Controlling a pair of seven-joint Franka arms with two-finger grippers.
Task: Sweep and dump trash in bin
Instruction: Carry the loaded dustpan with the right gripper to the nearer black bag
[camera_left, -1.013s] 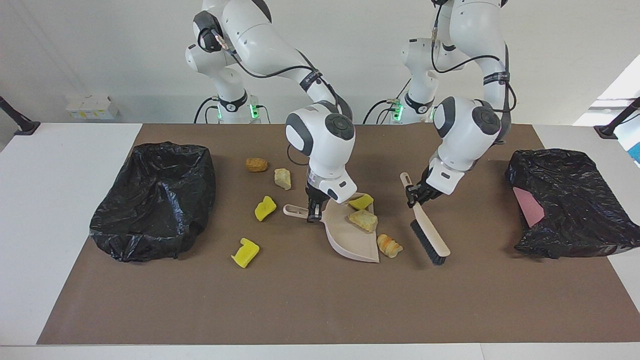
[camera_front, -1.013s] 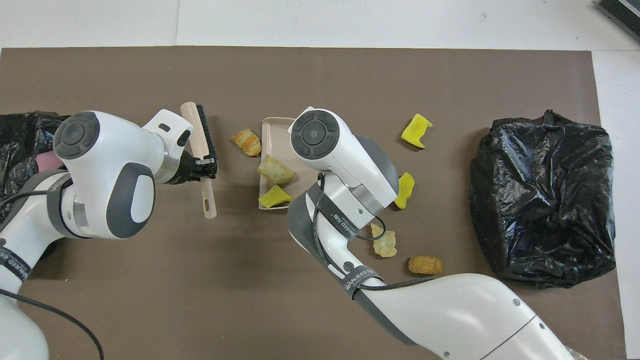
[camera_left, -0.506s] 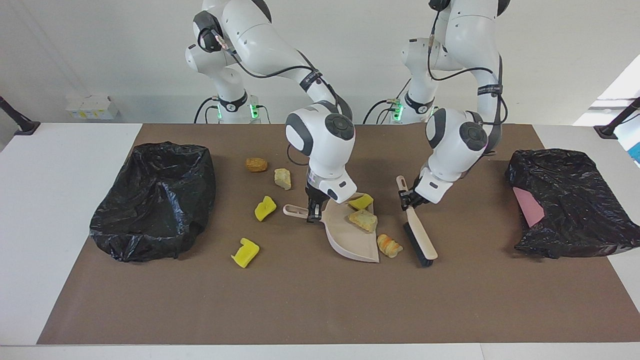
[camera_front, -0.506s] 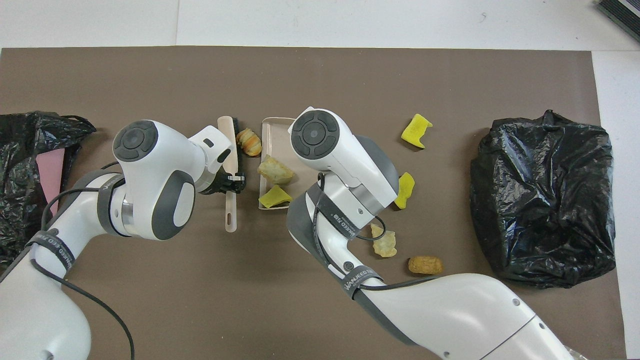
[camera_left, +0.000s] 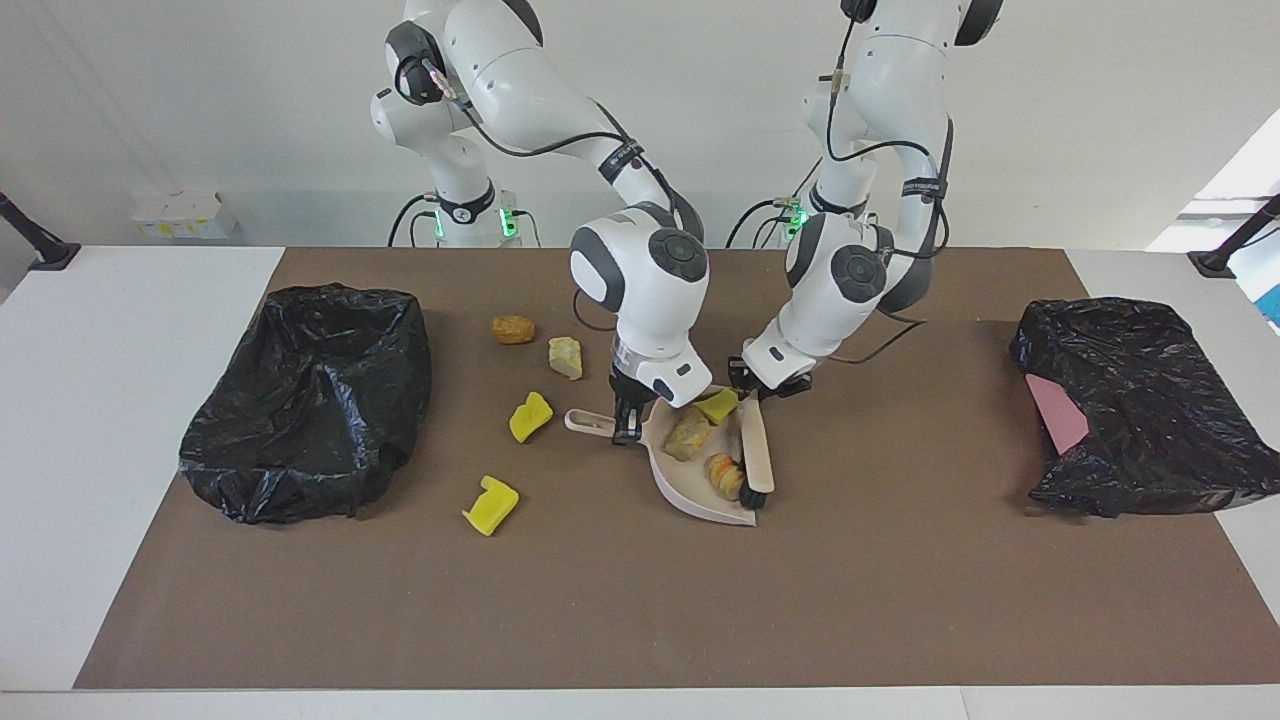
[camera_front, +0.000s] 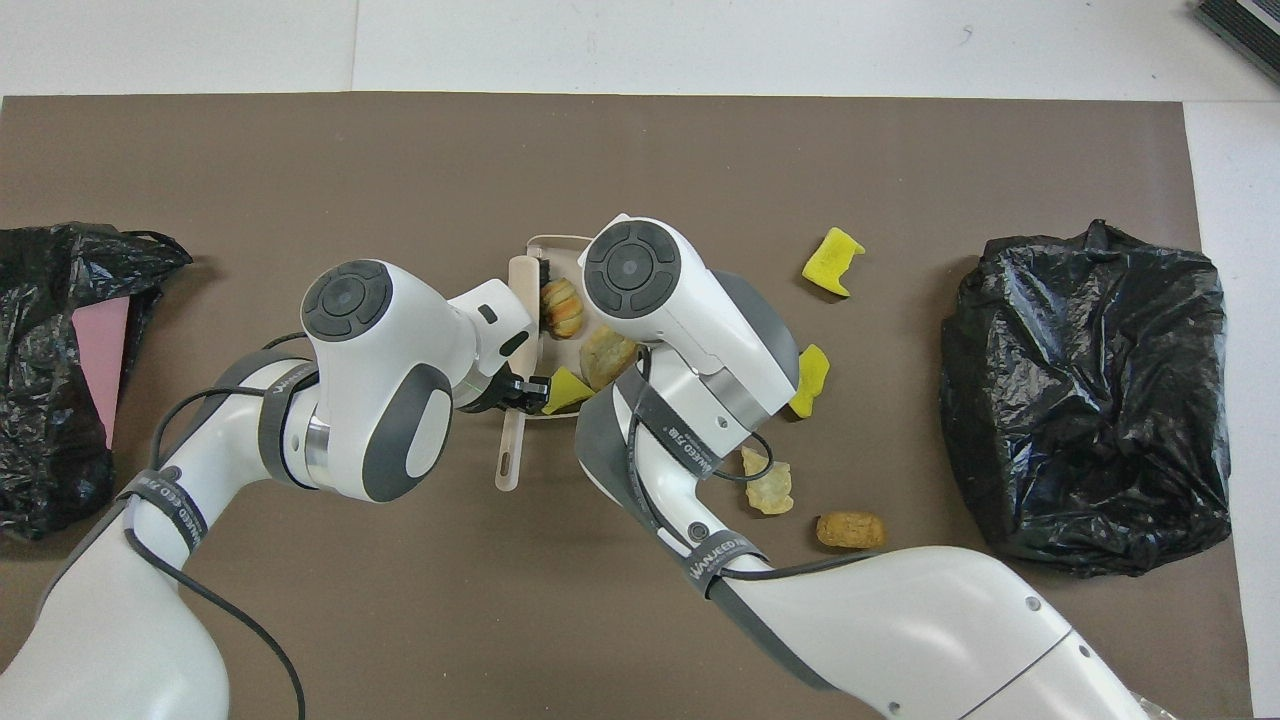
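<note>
Toward the robots' edge of the table, an orange-brown lump (camera_left: 513, 329) and a tan chunk (camera_left: 566, 357) lie on the brown mat. At mid-table the right gripper (camera_left: 627, 425) pinches the dustpan (camera_left: 690, 478) by its handle, while the left gripper (camera_left: 752, 383) clamps the brush (camera_left: 757, 450), its bristles against a striped lump (camera_left: 724, 474) inside the pan. A yellow piece (camera_left: 718, 405) and a beige chunk (camera_left: 688, 434) sit in the pan too. Toward the right arm's end, two yellow pieces (camera_left: 530, 417) (camera_left: 491, 505) lie beside a black bin bag (camera_left: 310, 400).

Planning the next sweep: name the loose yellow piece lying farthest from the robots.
The notched yellow piece, alone on the mat; the other loose yellow piece lies nearer the dustpan.
</note>
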